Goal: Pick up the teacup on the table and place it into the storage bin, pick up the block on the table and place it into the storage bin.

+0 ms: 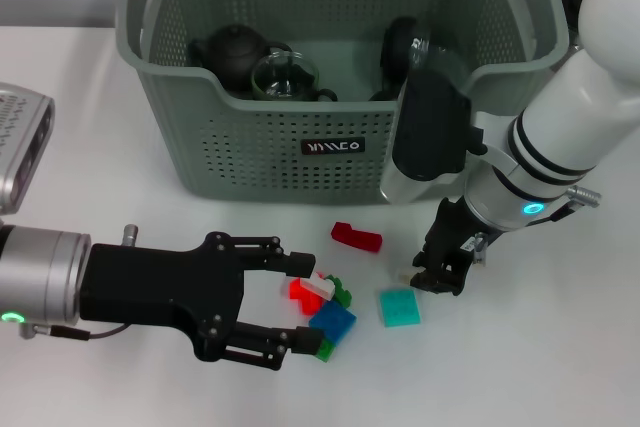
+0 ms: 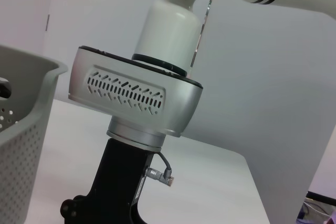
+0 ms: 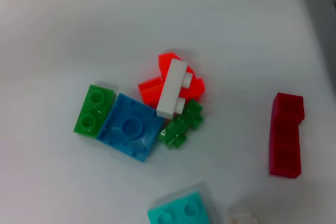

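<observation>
The grey-green storage bin [image 1: 300,147] stands at the back of the table. A clear glass teacup [image 1: 283,77] sits inside it beside a black teapot [image 1: 232,52]. On the table in front lies a cluster of blocks: orange-red [image 1: 300,290], white [image 1: 320,284], blue [image 1: 333,322] and green [image 1: 325,349]. My left gripper [image 1: 308,302] is open, its fingers held well above the table, over the left edge of this cluster. A dark red block [image 1: 357,237] and a teal block [image 1: 399,307] lie apart. My right gripper [image 1: 440,272] points down just right of the teal block.
The right wrist view looks down on the blue block [image 3: 130,132], white block [image 3: 172,88], dark red block [image 3: 286,135] and teal block [image 3: 181,211]. A silver housing [image 1: 20,142] of the left arm sits at the left edge. Another dark item [image 1: 405,47] lies in the bin.
</observation>
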Available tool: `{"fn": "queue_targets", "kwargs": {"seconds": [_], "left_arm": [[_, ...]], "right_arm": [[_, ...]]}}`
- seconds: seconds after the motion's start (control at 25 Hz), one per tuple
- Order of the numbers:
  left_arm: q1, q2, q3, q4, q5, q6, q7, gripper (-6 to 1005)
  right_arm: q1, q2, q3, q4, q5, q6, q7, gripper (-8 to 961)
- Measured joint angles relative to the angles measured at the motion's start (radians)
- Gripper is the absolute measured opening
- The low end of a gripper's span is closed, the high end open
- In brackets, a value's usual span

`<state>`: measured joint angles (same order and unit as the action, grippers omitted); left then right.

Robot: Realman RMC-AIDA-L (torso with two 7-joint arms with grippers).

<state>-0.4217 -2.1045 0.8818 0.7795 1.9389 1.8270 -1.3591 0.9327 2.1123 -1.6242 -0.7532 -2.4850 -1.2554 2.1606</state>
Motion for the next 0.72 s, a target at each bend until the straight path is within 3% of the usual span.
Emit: {"fn": "queue_targets", "kwargs": {"seconds": [0.52, 0.72], "left_arm": [[-0.002, 0.003, -0.003, -0.003, 0.000, 0.000, 0.000, 813], [-0.001, 0.005, -0.003, -0.003, 0.000, 0.007, 0.000, 813]], "right_arm": [[0.000, -0.007, 0.006, -0.020, 0.000, -0.018, 0.018, 173], [-0.027, -0.015, 0.076, -0.142, -0.005, -0.126, 0.015, 172]]}}
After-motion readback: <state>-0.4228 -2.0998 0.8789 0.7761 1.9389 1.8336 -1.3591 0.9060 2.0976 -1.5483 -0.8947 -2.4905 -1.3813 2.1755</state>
